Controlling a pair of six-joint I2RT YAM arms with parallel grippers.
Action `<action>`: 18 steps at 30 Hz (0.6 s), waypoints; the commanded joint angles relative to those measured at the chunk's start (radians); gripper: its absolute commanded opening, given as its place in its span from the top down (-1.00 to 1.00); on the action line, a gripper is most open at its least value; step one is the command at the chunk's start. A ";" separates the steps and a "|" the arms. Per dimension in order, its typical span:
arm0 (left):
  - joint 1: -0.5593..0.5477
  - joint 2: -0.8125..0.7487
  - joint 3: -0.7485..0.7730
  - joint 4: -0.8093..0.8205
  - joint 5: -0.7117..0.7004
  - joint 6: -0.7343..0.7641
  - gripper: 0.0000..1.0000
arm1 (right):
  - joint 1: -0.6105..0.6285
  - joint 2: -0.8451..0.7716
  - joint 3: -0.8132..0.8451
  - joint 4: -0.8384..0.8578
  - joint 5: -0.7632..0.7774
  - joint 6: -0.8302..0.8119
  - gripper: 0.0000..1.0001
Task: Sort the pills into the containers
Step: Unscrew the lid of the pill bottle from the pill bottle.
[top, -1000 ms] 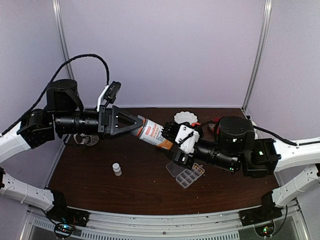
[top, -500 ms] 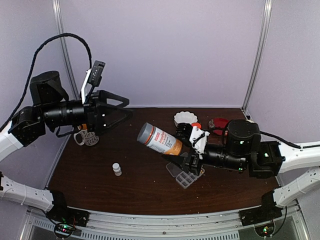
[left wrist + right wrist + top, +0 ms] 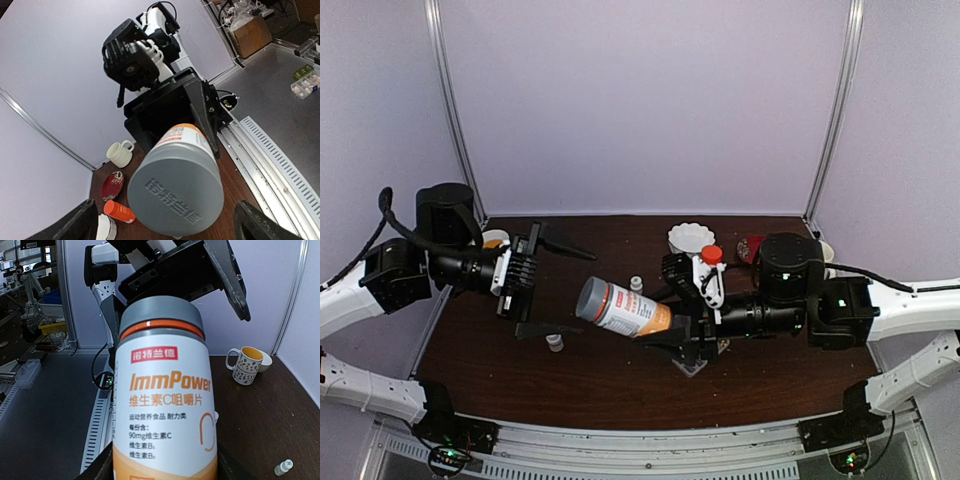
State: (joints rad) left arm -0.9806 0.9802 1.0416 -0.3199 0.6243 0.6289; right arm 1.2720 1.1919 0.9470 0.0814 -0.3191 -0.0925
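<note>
My right gripper (image 3: 670, 318) (image 3: 160, 467) is shut on the body of a grey-capped labelled bottle (image 3: 620, 309) (image 3: 165, 405) and holds it tilted above the table, cap pointing left. My left gripper (image 3: 584, 293) (image 3: 170, 220) stands wide open facing the cap (image 3: 175, 192), its fingers (image 3: 82, 222) apart from it on either side. The clear pill box with the containers (image 3: 692, 367) lies under the right gripper, mostly hidden. White pills show in a clear box beyond the table.
Two small white bottles (image 3: 554, 342) (image 3: 636, 284) stand on the brown table (image 3: 480, 360). At the back are a white fluted bowl (image 3: 690, 238), an orange bottle (image 3: 712, 256) (image 3: 119, 211), a red dish (image 3: 750, 247) (image 3: 112, 185), and mugs (image 3: 495, 240) (image 3: 245, 365) (image 3: 120, 153).
My left gripper let go of the bottle's cap end, opened wide and moved a little toward the front of the table. The right gripper carried the bottle a little left and down.
</note>
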 commanded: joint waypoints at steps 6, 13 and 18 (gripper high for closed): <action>0.003 0.012 0.054 -0.051 0.100 0.165 -0.74 | -0.004 0.027 0.054 0.004 -0.055 0.014 1.00; 0.002 0.015 0.052 -0.053 0.122 0.164 -0.58 | -0.005 0.040 0.065 -0.001 -0.052 0.007 1.00; 0.003 0.026 0.063 -0.065 0.137 0.167 -0.56 | -0.004 0.051 0.079 -0.011 -0.051 0.004 1.00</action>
State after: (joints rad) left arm -0.9806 0.9966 1.0737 -0.3771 0.7261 0.7853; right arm 1.2716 1.2366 0.9817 0.0547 -0.3603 -0.0826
